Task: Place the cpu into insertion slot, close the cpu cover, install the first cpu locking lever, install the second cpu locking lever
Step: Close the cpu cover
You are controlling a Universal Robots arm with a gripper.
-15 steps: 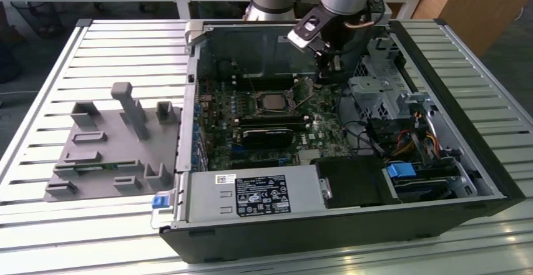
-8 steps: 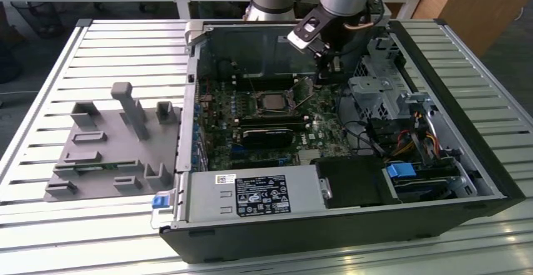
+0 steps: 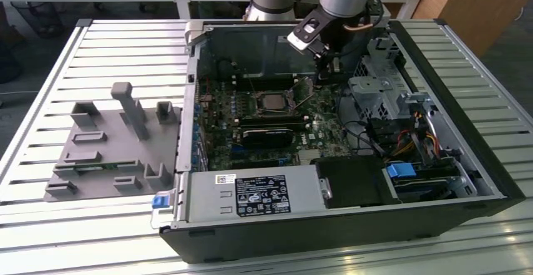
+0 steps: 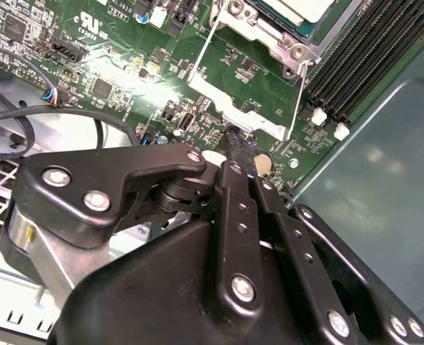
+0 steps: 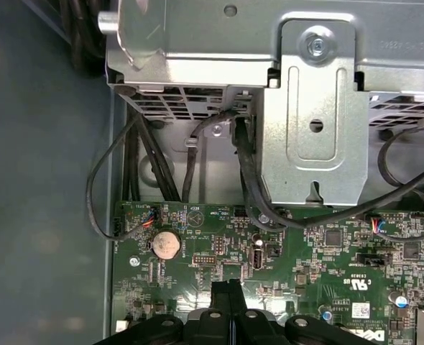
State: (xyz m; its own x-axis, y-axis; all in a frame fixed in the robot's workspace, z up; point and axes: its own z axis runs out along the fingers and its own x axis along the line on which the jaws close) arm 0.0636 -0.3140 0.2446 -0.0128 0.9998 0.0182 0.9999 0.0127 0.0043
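Cpu (image 3: 273,102) lies flat in the slot (image 3: 256,100), cover (image 4: 251,21) open beside it. End effector (image 4: 238,146) pinched closed, empty, just beside that cover. Lever (image 4: 201,50): thin springy wire, probably slippery; I'd catch its hooked end.

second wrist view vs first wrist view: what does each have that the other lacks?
Second wrist view: the cpu, the silvery cpu cover, black memory slots. First wrist view: silver screwed bracket with cables running under it. In both wrist views: green board, dark case wall, end effector low over the board.
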